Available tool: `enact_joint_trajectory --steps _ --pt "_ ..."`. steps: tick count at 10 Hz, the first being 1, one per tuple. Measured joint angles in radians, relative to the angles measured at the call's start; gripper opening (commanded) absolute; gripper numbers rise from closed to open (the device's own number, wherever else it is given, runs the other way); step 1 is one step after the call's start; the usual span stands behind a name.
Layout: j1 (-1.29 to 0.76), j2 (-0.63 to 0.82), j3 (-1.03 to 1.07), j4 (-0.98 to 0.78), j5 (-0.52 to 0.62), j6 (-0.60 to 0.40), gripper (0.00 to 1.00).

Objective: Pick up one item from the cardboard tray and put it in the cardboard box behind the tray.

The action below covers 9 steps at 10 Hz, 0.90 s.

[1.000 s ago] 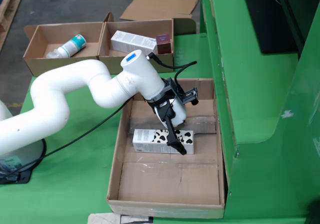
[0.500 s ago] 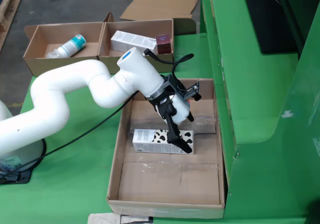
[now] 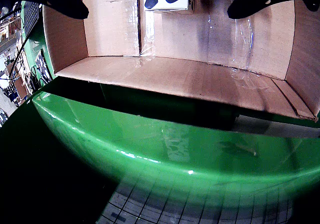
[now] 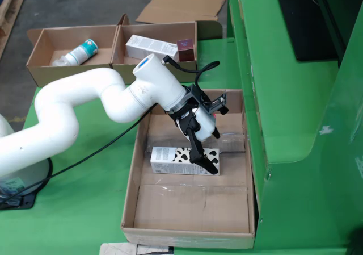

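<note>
Gripper [image 4: 205,165] hangs low over tray [image 4: 187,207], jaws spread wide, nothing held; wrist view shows both fingertips [image 3: 60,2] far apart.

Carton [image 4: 184,161], cow-spotted, lies flat mid-tray, long axis three-to-nine.

Step in hand, by my reading: closing approach. Centre jaws across short width, descend square, then close.

Box [image 4: 154,49] sits at twelve, beyond tray.

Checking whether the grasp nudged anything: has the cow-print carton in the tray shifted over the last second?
No. In the fixed view the cow-print carton lies at the same spot against the cardboard tray's left wall, while the gripper hangs over its right end.
</note>
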Motion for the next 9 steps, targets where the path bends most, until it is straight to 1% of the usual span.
enact_joint_trajectory --steps 3,4,5,6,7,9 --pt "0.0 0.0 0.0 0.0 0.0 0.0 1.0" --pt "0.015 -0.023 -0.001 0.001 -0.003 0.006 1.0" --pt "0.024 -0.048 -0.003 0.001 -0.003 0.037 1.0" --pt "0.028 -0.066 -0.006 0.0 0.0 0.046 1.0" --pt "0.008 -0.066 -0.003 -0.028 0.037 0.077 1.0" --pt "-0.023 -0.049 -0.003 -0.065 0.118 0.1 1.0"
